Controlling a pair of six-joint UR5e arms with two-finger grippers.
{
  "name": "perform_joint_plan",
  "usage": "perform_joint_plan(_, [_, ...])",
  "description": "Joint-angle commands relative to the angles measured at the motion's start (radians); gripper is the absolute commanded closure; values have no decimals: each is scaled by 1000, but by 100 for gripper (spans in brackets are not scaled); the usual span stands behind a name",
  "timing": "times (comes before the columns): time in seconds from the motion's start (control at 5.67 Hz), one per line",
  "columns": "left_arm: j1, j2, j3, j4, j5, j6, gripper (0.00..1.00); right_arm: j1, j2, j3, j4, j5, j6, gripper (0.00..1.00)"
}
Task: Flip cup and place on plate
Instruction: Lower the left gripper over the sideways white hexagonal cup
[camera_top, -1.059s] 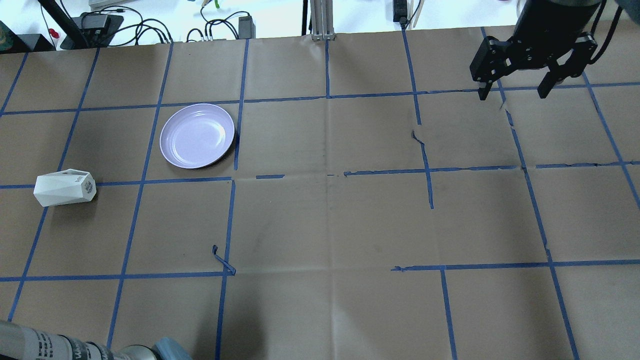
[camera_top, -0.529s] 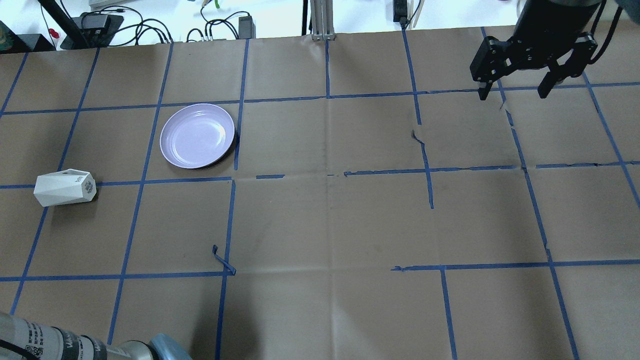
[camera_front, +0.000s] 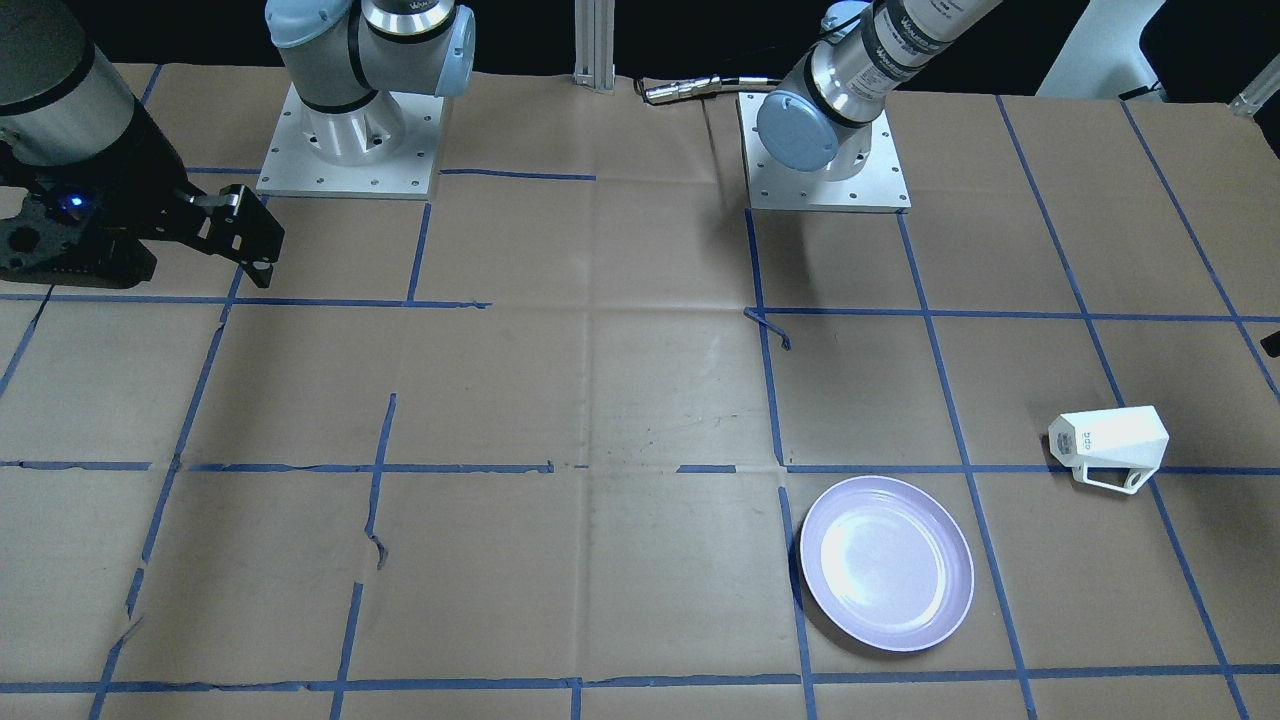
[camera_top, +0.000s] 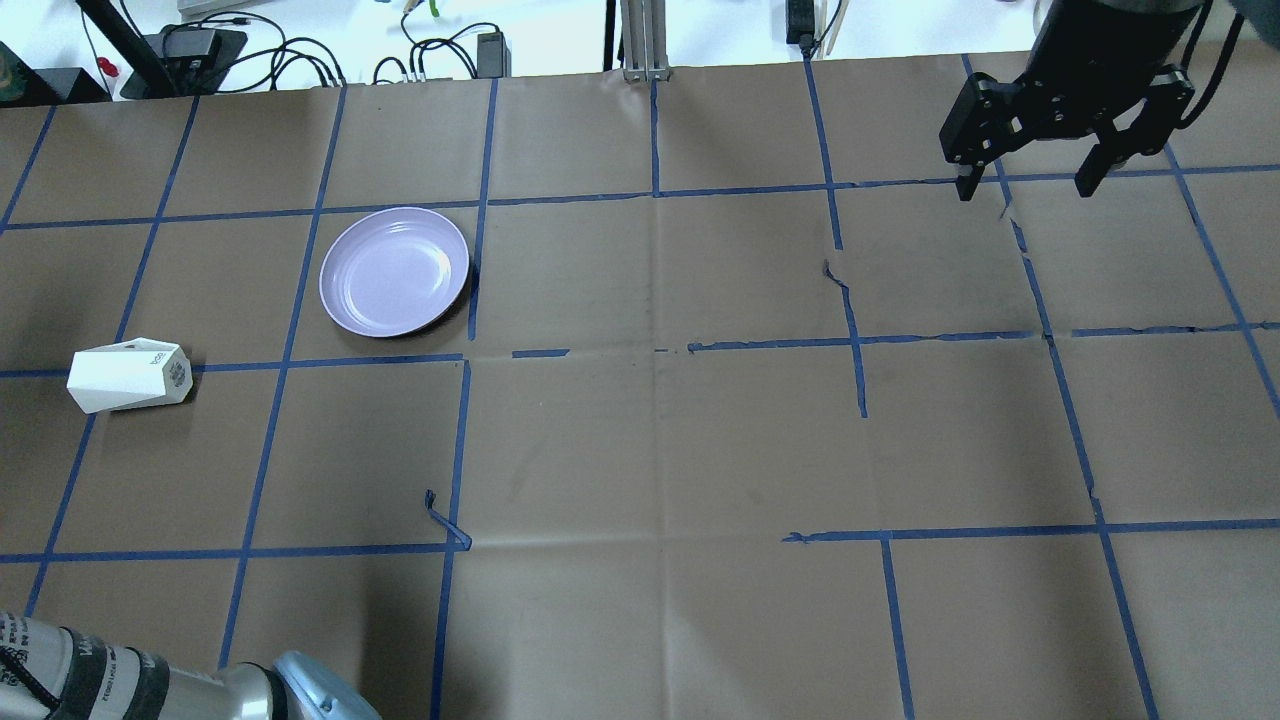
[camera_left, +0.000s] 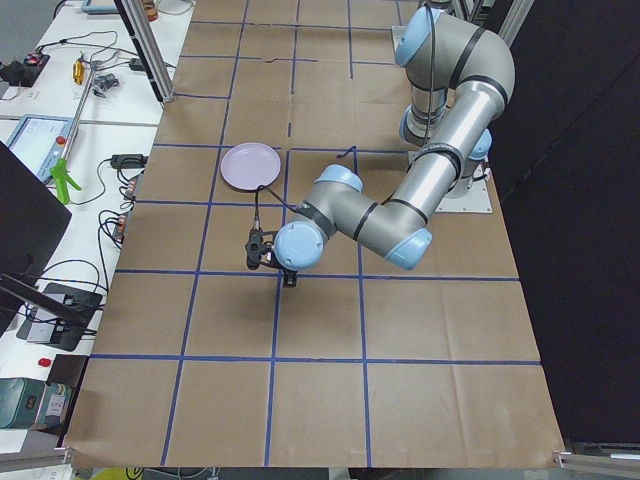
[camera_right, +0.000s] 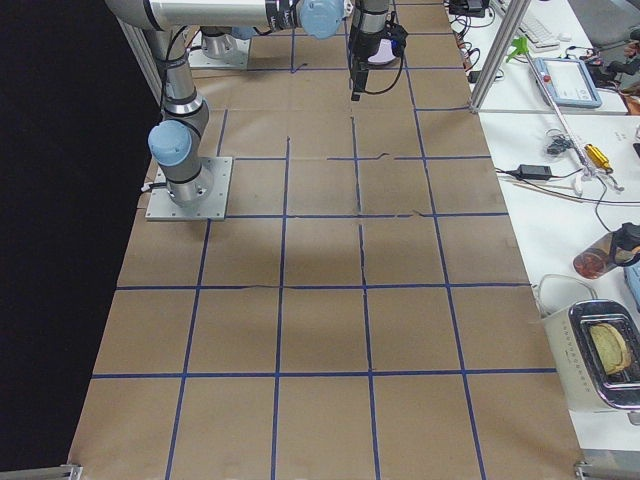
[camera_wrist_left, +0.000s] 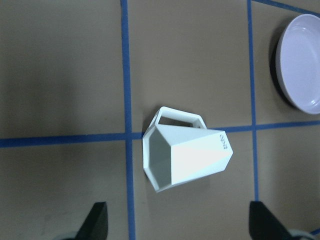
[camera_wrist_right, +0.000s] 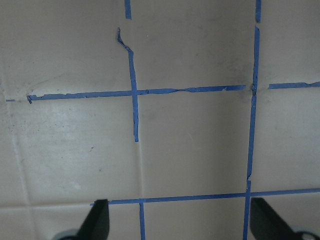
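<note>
Because the cup lies on its side on the table, at eight o'clock from the plate seen from overhead, the left end effector hangs above it with fingers apart, probably to grasp it. The right end effector, also apart, is parked far off.

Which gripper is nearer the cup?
Left. The left gripper hangs over the table close to the cup, which lies mid-frame in its wrist view. The right gripper is far across the table, beyond the plate.
</note>
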Motion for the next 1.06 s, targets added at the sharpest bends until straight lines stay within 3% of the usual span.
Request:
perform_joint_plan(0.0, [33, -131, 2, -109, -165, 78, 0, 0, 0, 0, 0, 0, 0, 0])
perform_joint_plan(0.53, [27, -260, 18, -253, -202, 294, 0, 0, 0, 0, 0, 0, 0, 0])
perform_joint_plan(0.88, [13, -277, 18, -326, -205, 348, 0, 0, 0, 0, 0, 0, 0, 0])
